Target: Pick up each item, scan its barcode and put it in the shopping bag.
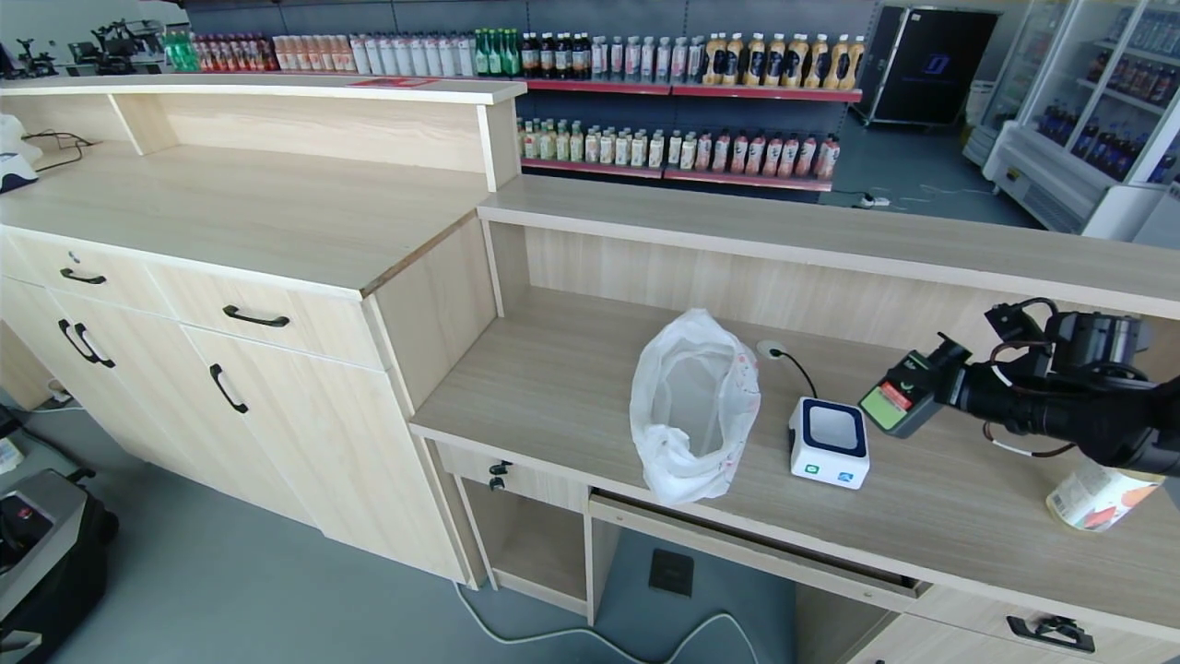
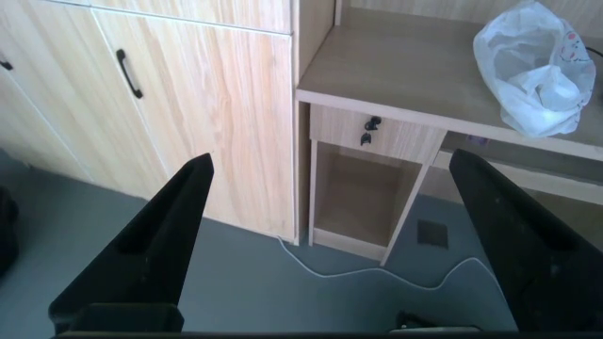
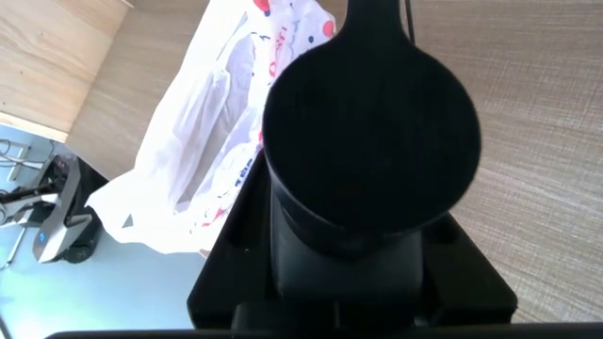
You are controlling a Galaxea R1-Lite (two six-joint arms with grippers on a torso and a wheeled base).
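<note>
So the right gripper (image 1: pixel 937 380) is pinched onto a small green-and-black package (image 1: pixel 899 397) with a red label. It's holding the package up off the wooden counter (image 1: pixel 553 387), just to the right of the little white scanner (image 1: pixel 830 441) and not touching it. The scanner sits flat on the counter with its dark window facing up, and its black cable (image 1: pixel 800 369) runs back to a round hole in the desktop.

The white shopping bag (image 1: pixel 693 406) is right next to the scanner on the left. It's kinda slumped, but its mouth is open toward the front edge of the counter. The right wrist view catches the same bag (image 3: pixel 217 141) lying on the wood grain below the arm.

The left gripper (image 2: pixel 330 245) has its fingers (image 2: pixel 141 254) spread wide with nothing between them. It hangs high over the grey floor in front of the desk's open cubby.

There's also a white tub (image 1: pixel 1097 498) with orange print standing on the counter under the right arm.
</note>
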